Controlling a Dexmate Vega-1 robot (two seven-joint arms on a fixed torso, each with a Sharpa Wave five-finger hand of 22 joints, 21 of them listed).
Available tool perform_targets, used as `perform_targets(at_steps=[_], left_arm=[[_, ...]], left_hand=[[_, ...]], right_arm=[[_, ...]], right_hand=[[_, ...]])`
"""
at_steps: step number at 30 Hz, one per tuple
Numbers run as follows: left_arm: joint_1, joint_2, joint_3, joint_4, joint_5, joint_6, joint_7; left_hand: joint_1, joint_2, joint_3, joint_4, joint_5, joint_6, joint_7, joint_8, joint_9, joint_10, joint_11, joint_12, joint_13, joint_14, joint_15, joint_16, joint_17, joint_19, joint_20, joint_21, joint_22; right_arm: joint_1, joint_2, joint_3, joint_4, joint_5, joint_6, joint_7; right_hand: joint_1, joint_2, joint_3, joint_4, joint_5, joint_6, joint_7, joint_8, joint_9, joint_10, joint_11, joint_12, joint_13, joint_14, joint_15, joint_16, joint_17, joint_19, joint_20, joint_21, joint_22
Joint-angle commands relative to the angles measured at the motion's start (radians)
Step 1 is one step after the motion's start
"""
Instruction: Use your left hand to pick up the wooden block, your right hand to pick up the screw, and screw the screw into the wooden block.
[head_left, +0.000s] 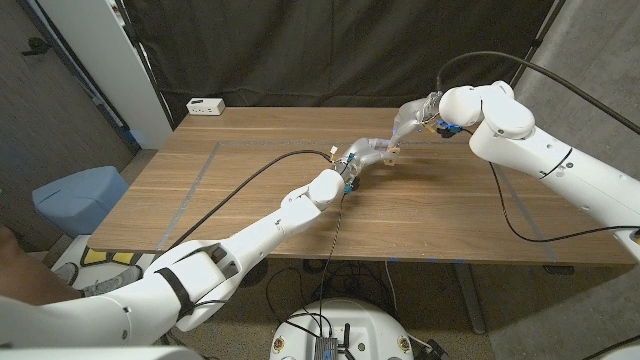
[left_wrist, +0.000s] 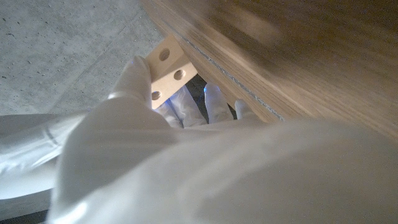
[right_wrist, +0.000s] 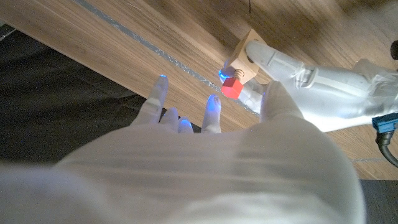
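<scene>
Showing: the wooden block (head_left: 392, 153) held up above the wooden table (head_left: 250, 200), with the screw (right_wrist: 232, 88) at one of its holes.

Left hand: the left hand (head_left: 366, 153) grips the wooden block between its fingers; in the left wrist view the block's pale face with round holes stands out past the fingers (left_wrist: 186, 106).

Right hand: the right hand (head_left: 413, 118) is beside the block. In the right wrist view its fingertips (right_wrist: 211, 112) are spread and apart from the screw's red head; whether its thumb touches the screw cannot be told from these views, and nothing is plainly held.

Screw: red-headed, its shank seated in a hole of the block; how deep it sits is too small to tell.

Block's place: in the head view, past the table's middle toward 1 o'clock, clear of the tabletop.

Key relation: from the left hand, the block projects toward 3 o'clock in the head view; from the block, the right hand lies toward 1 o'clock, just beside it. The right hand is the nearer of the two to the screw's head; the left hand is to the left of the block in the head view.

Long axis: the screw's axis appears to run out of the block's face toward the right hand.

Judged step: turning the screw in. The coming move appears to call for the right hand's fingers to close on the red head along that axis while the left hand keeps the block steady.

Risk: a sideways push could tilt the screw in its hole.
</scene>
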Motion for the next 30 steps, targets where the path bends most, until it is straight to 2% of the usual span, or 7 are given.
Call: perform_targets(at_steps=[1, 10, 30], left_arm=[[-0.005, -0.003, 0.004, 0.009, 0.007, -0.004, 0.006], [-0.008, -0.006, 0.005, 0.014, 0.008, -0.005, 0.005], [-0.007, -0.005, 0.008, 0.01, 0.011, -0.002, 0.005]], left_hand=[[0.012, 0.043, 0.019, 0.01, 0.008, 0.034, 0.024, 0.005, 0.006, 0.012, 0.0, 0.01, 0.106, 0.003, -0.087, -0.003, 0.001, 0.003, 0.004, 0.004, 0.004], [0.013, 0.042, 0.018, 0.009, 0.008, 0.033, 0.021, 0.004, 0.006, 0.011, 0.0, 0.01, 0.106, 0.003, -0.086, -0.002, 0.002, 0.002, 0.005, 0.004, 0.004], [0.014, 0.042, 0.016, 0.011, 0.007, 0.036, 0.023, 0.006, 0.006, 0.008, -0.001, 0.005, 0.102, 0.002, -0.087, 0.0, 0.004, 0.001, 0.008, 0.003, 0.004]], right_arm=[[0.03, -0.013, 0.002, 0.03, 0.064, 0.025, 0.002], [0.063, -0.01, -0.01, 0.064, 0.105, 0.028, 0.014], [0.086, -0.007, -0.04, 0.098, 0.139, 0.029, -0.006]], right_hand=[[0.02, -0.001, 0.007, -0.008, -0.008, -0.021, 0.004, -0.012, 0.0, -0.018, -0.002, 0.001, 0.002, -0.013, 0.002, -0.002, 0.002, 0.011, -0.001, 0.002, 0.002], [0.045, 0.003, 0.022, -0.012, -0.011, -0.027, -0.003, -0.023, -0.004, -0.028, 0.001, 0.005, 0.002, -0.021, 0.005, -0.001, 0.002, 0.012, -0.003, 0.001, 0.002], [0.112, 0.01, 0.066, -0.014, -0.02, 0.102, -0.009, 0.009, -0.009, 0.001, 0.004, 0.022, 0.001, -0.005, -0.003, 0.01, 0.003, 0.02, -0.008, 0.001, 0.002]])
